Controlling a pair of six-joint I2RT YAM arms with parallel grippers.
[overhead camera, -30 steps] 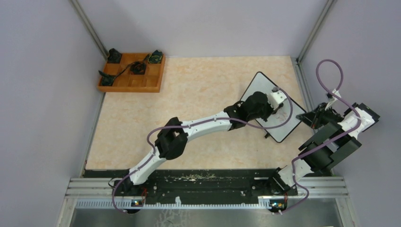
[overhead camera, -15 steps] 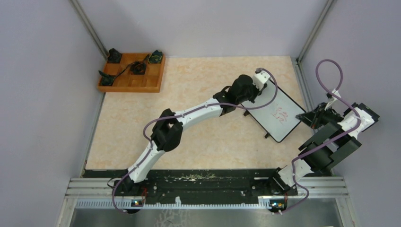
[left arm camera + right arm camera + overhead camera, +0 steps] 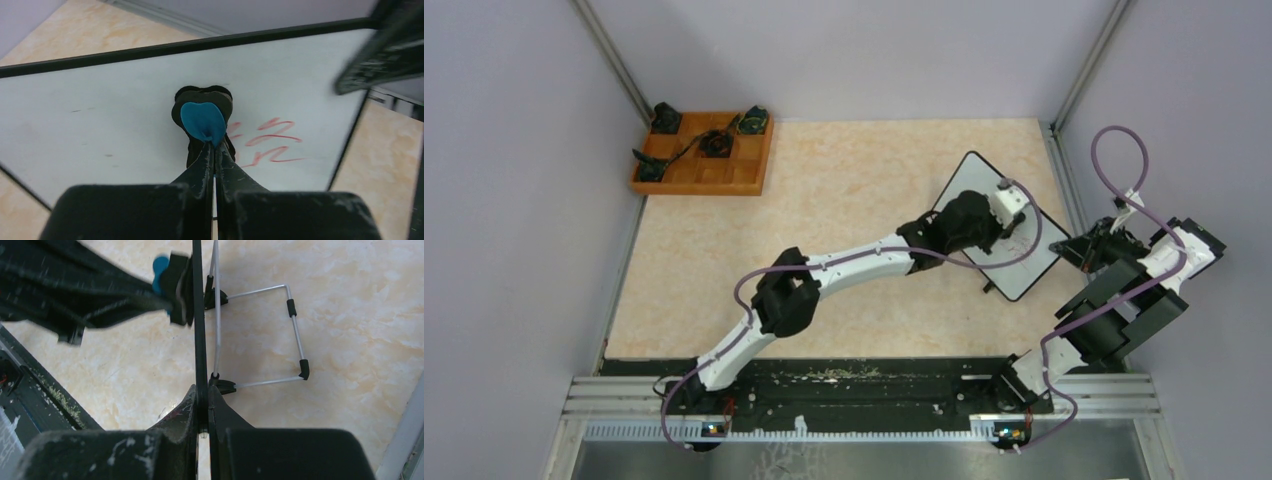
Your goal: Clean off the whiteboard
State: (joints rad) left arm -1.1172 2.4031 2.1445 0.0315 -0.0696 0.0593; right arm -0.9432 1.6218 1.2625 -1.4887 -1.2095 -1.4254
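Wooden tray point(image 3: 742, 172): dark parts point(image 3: 714, 143) in several compartments. Whiteboard point(image 3: 970, 180) tilted, long axis far-left to near-right. Left gripper point(image 3: 214, 150) clamps blue eraser point(image 3: 202, 119); right gripper point(image 3: 202, 401) pinches board's edge.

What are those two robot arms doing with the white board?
They are wiping the whiteboard. The left gripper is shut on a small blue eraser, pressing it on the board right beside the red marks. The right gripper pinches the board's edge, steadying it on its wire stand. The red marks are not wiped off yet.
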